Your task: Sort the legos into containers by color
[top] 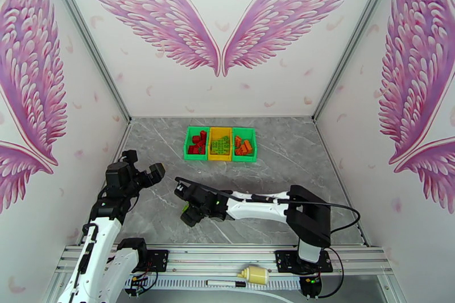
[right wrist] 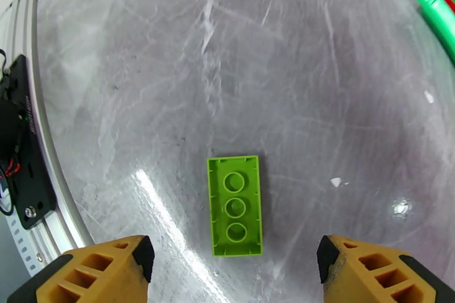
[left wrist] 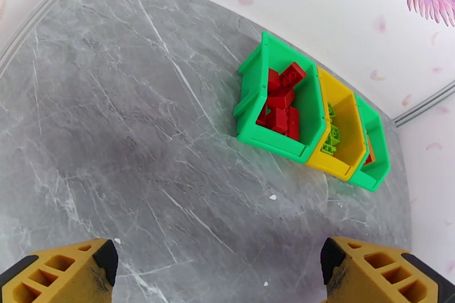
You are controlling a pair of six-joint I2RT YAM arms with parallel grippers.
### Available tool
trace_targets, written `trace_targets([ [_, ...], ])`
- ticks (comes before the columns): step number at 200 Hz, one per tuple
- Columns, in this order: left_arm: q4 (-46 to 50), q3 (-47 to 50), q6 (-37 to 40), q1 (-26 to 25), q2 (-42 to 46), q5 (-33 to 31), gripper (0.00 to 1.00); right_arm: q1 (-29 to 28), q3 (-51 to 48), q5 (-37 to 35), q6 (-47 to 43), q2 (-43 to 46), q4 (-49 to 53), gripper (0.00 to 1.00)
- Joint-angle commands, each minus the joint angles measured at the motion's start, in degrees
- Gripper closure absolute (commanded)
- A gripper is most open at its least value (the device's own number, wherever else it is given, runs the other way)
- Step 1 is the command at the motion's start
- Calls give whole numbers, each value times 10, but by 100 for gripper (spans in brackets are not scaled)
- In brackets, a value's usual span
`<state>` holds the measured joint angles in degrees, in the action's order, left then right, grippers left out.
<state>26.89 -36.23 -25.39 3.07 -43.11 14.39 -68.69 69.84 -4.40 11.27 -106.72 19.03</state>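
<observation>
Your right hand (right wrist: 233, 267): fingers apart at lower frame | lime lego (right wrist: 235, 213) flat on the desk (right wrist: 284, 71) between them, untouched | your left hand (left wrist: 216, 267): fingers wide apart | containers (top: 219, 157) side by side, top-view centre

Touching in a row, a green bin (top: 186, 148) holds red bricks (top: 198, 144), a yellow bin (top: 220, 157) lime bricks (top: 220, 144), and a second green bin (top: 253, 148) seemingly orange bricks (top: 243, 146). A loose lime brick (right wrist: 235, 205) lies flat, well apart, hollow underside up.
</observation>
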Motion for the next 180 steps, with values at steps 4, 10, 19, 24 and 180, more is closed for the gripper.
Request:
trace_targets([
  [4, 2, 11, -7, 4, 1, 13, 1, -2, 38, -9, 33, -35, 42, 26],
  [10, 3, 10, -6, 4, 2, 13, 1, -1, 44, -9, 36, -41, 47, 27],
  [19, 5, 8, -2, 3, 2, 12, 1, -2, 56, -9, 35, -53, 59, 28],
  [24, 6, 7, -1, 4, 2, 12, 1, -2, 62, -10, 36, -60, 66, 28],
  [180, -8, 2, 27, 0, 22, 0, 1, 2, 106, -30, 49, -95, 126, 72],
])
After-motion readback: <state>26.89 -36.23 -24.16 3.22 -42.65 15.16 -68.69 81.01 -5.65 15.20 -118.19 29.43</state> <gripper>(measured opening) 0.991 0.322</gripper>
